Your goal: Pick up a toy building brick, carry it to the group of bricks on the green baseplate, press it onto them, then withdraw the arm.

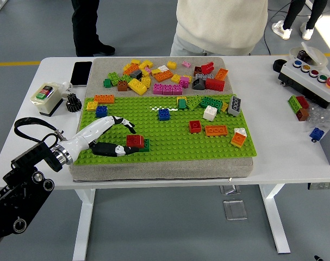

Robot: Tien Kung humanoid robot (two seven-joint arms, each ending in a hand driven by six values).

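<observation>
A red brick (135,141) sits pressed on a dark green brick (145,145) at the front left of the green baseplate (170,138). My left hand (126,139) lies just left of this pair, coming in from the lower left. Its fingers are spread and hold nothing: the upper fingers (126,124) hover above and behind the red brick, and the thumb (120,150) rests low beside it. Other bricks stand scattered on the plate, among them a blue one (164,114), a red one (194,126) and an orange one (216,130). My right hand is out of view.
A heap of loose bricks (165,76) lies on the grey mat behind the plate. A phone (81,73) and a small switch box (46,96) are at the left, a button box (311,76) and stray bricks (300,106) at the right. A person (219,24) stands at the far side.
</observation>
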